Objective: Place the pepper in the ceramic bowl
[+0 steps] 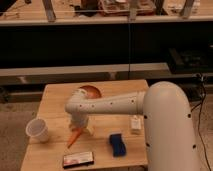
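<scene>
The pepper (74,137), small, slim and orange, lies on the wooden table (57,97) with its point toward the front left. My gripper (80,128) hangs from the white arm straight down onto the pepper's upper end. The ceramic bowl (91,92), orange-brown, sits behind the arm near the table's middle back. The arm's wrist hides its front part.
A translucent white cup (37,130) stands at the table's left edge. A blue block (117,144) and a small white box (135,124) lie to the right of the pepper. A dark flat packet (78,159) lies at the front edge. Dark shelving stands behind the table.
</scene>
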`<state>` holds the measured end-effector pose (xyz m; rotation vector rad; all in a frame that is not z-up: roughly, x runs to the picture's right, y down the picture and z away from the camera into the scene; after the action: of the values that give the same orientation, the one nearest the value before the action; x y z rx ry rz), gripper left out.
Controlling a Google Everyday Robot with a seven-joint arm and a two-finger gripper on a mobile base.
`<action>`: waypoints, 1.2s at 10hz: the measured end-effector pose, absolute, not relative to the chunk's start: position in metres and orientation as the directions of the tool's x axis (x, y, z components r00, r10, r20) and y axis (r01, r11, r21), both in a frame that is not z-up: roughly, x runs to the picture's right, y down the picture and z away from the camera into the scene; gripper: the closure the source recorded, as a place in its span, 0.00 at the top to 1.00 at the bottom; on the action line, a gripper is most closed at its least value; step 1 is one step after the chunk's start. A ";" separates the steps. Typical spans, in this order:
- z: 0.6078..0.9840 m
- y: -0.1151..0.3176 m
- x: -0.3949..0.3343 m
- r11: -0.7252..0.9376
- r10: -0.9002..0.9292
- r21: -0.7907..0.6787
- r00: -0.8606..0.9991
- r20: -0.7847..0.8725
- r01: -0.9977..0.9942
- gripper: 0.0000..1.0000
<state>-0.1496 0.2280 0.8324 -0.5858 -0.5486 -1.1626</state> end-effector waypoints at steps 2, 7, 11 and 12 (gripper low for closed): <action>0.834 0.230 -0.156 0.268 -0.677 -0.121 0.276 0.683 0.956 0.61; 0.833 0.229 -0.158 0.259 -0.674 -0.085 0.243 0.698 0.962 0.13; 0.834 0.228 -0.160 0.252 -0.671 -0.062 0.220 0.708 0.966 0.10; 0.837 0.231 -0.161 0.245 -0.667 -0.031 0.192 0.720 0.969 0.10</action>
<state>-0.1615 0.2309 0.8372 -0.5544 -0.6612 -1.2338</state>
